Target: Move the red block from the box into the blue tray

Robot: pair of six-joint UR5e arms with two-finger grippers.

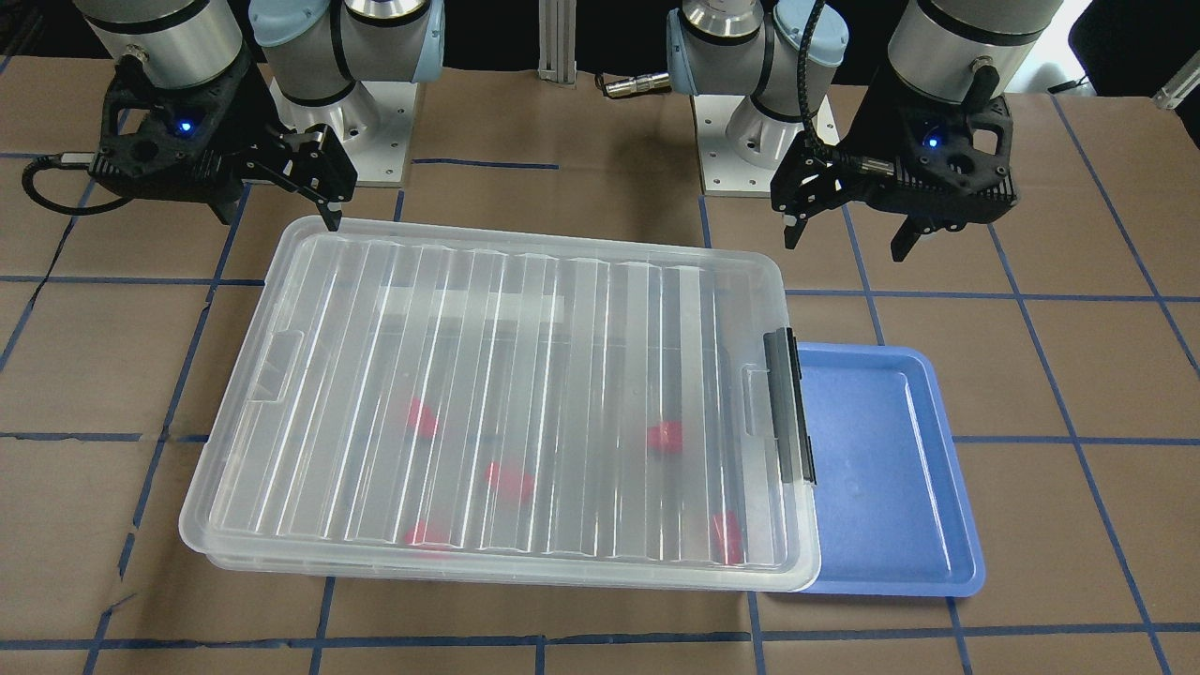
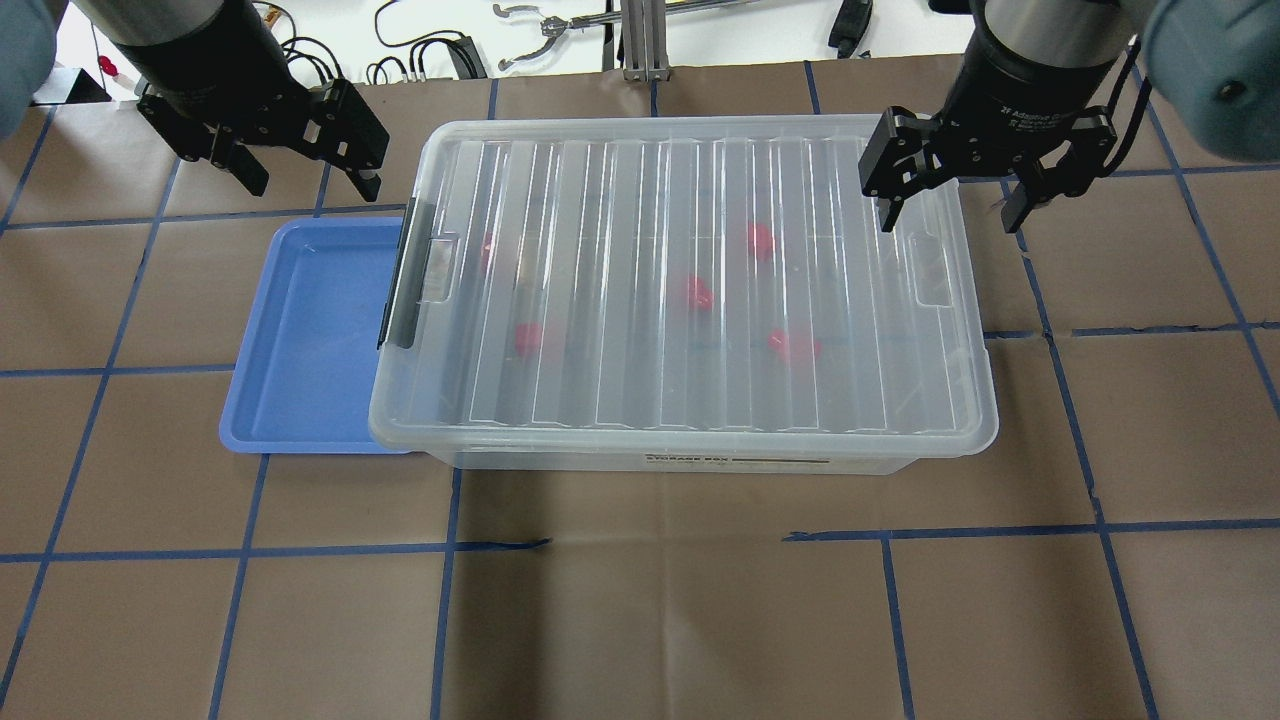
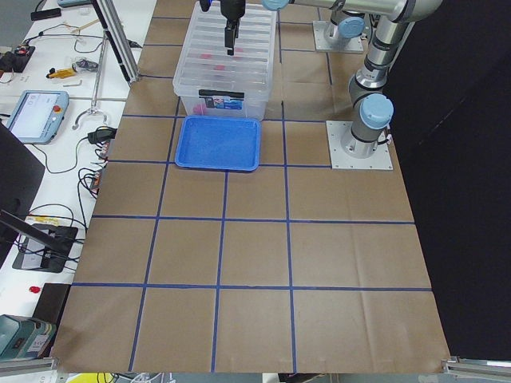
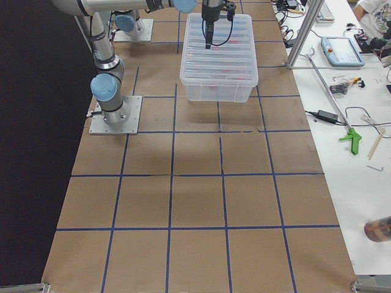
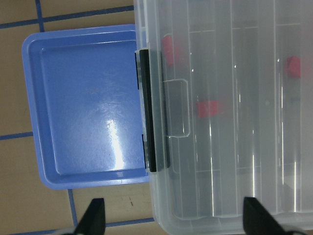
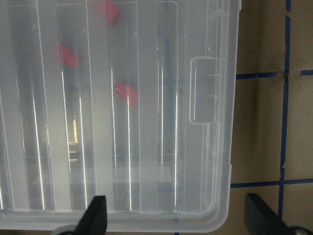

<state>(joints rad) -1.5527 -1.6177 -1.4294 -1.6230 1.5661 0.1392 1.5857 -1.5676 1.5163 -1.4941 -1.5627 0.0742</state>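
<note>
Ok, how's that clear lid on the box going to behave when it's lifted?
Probably light and somewhat flexible: the lid looks thin and translucent, though its ribs should stiffen it. The black latch bar on one short end may hold it down. Its glossy surface looks slippery.

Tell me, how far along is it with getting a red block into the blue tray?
Barely begun. Done: nothing; the blue tray is empty, and all five red blocks lie in the box under its lid. In hand: nothing; the left hand and right hand hover open near the box's ends. Left: remove the lid, pick a block, set it in the tray.
</note>
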